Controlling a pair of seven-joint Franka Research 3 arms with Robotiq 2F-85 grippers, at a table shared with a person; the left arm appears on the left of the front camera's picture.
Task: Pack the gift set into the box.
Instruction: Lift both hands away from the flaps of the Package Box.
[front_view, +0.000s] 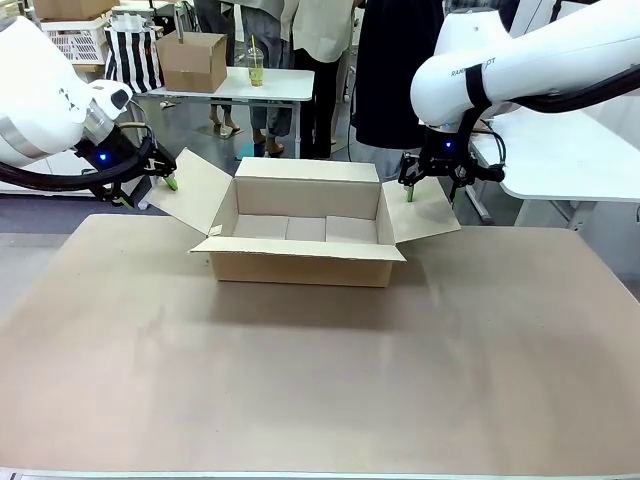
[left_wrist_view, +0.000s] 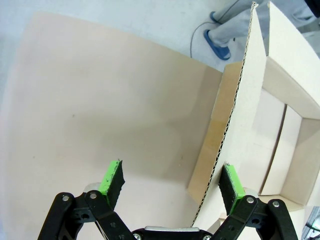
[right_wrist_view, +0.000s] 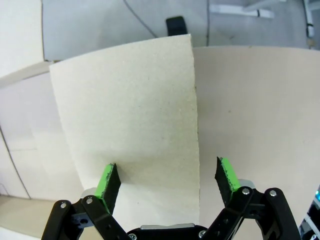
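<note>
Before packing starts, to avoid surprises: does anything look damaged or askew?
Nothing stands out. The shallow brown corrugated cardboard box sits upright, flaps spread, undamaged. The left gripper and right gripper are open at its side flaps.

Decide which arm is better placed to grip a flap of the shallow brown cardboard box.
Left, likely: its open jaws straddle the left flap edge-on; the right jaws face the right flap flat-on.

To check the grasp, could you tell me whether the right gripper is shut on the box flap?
No; the right gripper is open, its green pads wide apart in front of the box flap.
</note>
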